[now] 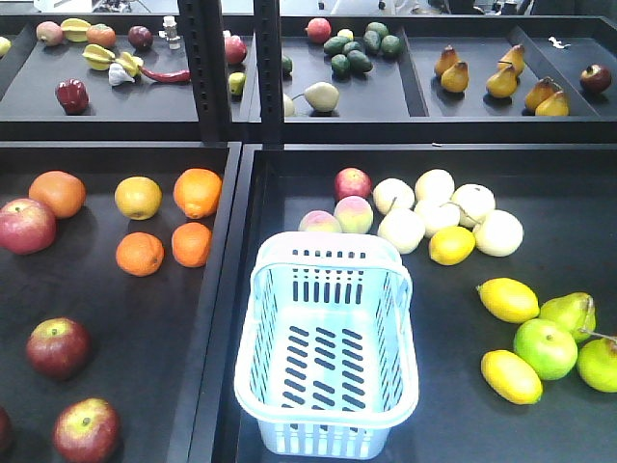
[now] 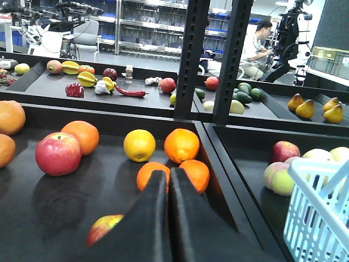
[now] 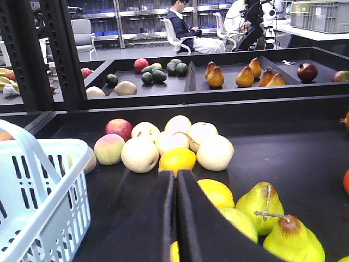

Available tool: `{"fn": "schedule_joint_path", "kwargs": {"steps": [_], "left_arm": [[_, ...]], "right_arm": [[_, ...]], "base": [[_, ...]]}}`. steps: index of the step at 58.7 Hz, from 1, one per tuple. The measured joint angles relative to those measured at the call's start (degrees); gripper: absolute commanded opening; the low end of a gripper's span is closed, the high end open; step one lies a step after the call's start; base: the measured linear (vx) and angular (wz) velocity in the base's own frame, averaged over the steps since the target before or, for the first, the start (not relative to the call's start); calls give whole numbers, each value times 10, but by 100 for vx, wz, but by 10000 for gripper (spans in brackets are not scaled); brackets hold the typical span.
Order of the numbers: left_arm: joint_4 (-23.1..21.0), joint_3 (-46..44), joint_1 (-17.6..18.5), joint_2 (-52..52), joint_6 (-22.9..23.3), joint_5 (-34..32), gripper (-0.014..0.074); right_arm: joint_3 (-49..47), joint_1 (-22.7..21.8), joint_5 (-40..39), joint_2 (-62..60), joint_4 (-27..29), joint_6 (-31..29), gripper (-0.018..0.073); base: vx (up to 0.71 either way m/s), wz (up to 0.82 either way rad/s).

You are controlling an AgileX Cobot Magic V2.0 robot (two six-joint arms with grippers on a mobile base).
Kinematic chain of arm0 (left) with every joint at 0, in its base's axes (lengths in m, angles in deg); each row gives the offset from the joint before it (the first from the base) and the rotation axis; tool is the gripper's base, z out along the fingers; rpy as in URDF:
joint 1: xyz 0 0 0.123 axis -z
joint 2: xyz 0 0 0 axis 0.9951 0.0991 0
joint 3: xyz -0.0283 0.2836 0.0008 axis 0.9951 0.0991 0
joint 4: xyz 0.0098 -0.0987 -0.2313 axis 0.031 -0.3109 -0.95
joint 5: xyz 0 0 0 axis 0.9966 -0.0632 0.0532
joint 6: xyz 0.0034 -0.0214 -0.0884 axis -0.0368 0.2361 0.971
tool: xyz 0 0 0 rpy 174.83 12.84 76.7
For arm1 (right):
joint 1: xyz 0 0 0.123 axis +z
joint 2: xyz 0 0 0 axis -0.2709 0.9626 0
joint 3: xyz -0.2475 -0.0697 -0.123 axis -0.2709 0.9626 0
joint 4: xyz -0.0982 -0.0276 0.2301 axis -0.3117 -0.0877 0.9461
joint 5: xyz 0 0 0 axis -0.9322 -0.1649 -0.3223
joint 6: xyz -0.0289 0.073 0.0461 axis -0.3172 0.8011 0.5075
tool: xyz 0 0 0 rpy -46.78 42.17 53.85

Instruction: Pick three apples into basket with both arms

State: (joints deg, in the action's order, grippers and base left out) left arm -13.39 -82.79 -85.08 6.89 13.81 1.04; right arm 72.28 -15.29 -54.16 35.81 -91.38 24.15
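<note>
Centrally, basket beside divider, apples beyond, left pincer and right pincer closed.

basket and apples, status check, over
Left tool shut, empty. Right tool shut, empty. Basket empty; apples untouched in left tray. Tray divider between them.

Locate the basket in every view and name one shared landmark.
Exterior front: the basket sits at bottom centre.
Left wrist: the basket is in the lower right corner, cut off.
Right wrist: the basket is in the lower left corner.
Shared landmark: the pinkish-red fruit just beyond it.
</note>
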Motion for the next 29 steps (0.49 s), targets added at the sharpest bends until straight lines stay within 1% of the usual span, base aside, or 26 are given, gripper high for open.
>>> {"fn": "schedule_joint_path", "kwargs": {"steps": [29], "left_arm": [[0, 0, 0, 0, 0, 0, -6]], "right_arm": [[0, 0, 0, 0, 0, 0, -5]], "base": [[2, 1]]}}
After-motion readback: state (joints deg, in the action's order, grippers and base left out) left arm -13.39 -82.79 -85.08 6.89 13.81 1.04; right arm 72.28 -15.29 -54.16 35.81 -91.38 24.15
